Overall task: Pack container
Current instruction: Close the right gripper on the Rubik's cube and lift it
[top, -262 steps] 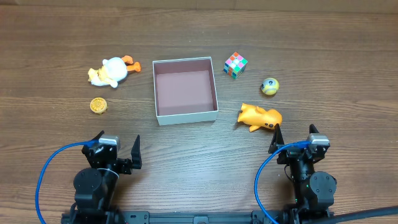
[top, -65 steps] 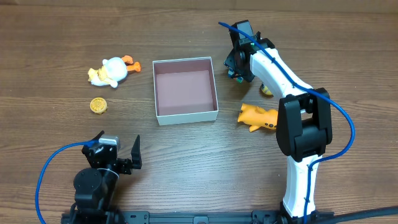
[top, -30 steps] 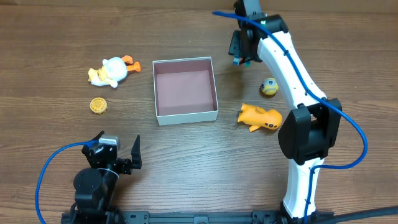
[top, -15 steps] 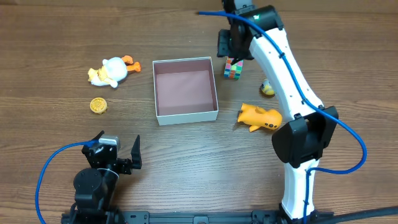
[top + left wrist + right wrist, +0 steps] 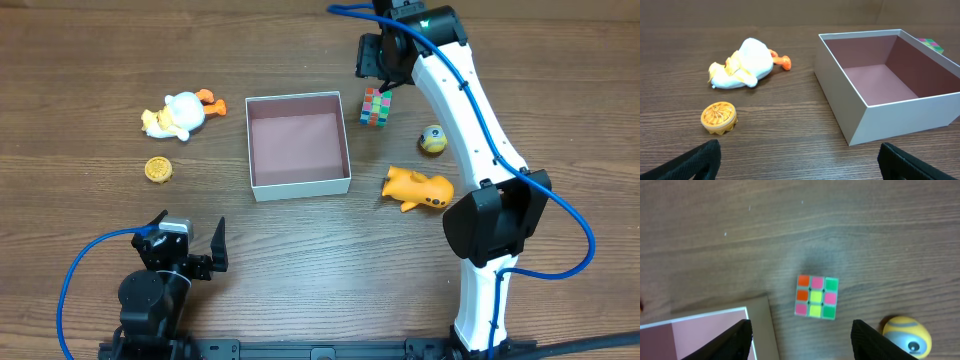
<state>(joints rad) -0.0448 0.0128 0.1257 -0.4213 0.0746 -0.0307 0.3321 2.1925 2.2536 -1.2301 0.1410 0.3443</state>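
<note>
The container [image 5: 257, 150] is a shallow white-walled box with a pinkish-brown inside, standing in the middle of the table with nothing in it; its near wall [image 5: 842, 102] also shows in the left wrist view. A multicoloured cube [image 5: 376, 106] lies on the wood just right of the container's far right corner. My right gripper [image 5: 382, 68] hangs above the cube [image 5: 816, 297], open, its fingertips [image 5: 735, 340] apart from it. My left gripper [image 5: 190, 228] rests open near the front left, with nothing between its fingers [image 5: 702, 160].
A white and yellow duck toy [image 5: 178, 114] and a small yellow disc [image 5: 158, 170] lie left of the container. A yellow ball with an eye [image 5: 433, 139] and an orange animal toy [image 5: 417, 188] lie to its right.
My right arm reached out from its rest and turned the cube. The cube now lies on the table beside the container and the jaws are less open than at first. The left arm is still.
</note>
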